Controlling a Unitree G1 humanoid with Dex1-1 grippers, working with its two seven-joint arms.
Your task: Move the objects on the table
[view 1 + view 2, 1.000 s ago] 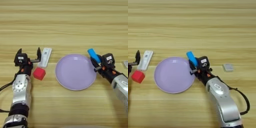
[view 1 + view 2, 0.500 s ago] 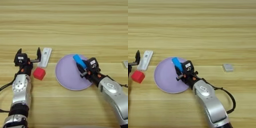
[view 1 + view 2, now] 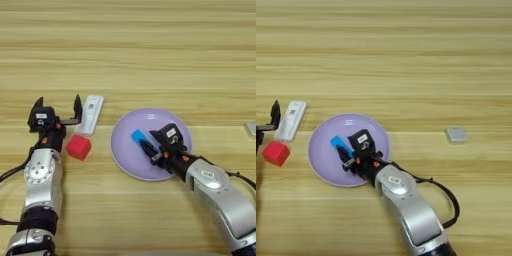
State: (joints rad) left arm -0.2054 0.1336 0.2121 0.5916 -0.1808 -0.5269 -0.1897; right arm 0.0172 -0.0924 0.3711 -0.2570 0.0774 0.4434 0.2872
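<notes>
Your right tool (image 3: pixel 150 148) sits over the lilac plate (image 3: pixel 125 155), its fingers opening to let go of the blue bar (image 3: pixel 138 136) — the bar is low over the plate's middle, tilted, its free end pointing toward 10 o'clock. Whether it touches the plate you cannot tell. Your left tool (image 3: pixel 57 111) rests at the desk's (image 3: pixel 150 60) 9 o'clock side, fingers spread apart and holding nothing. The red cube (image 3: pixel 78 147) lies just below it, and a white stick (image 3: pixel 90 114) lies just at its 3 o'clock. A small grey tile (image 3: pixel 456 134) lies apart at 3 o'clock of the plate.
</notes>
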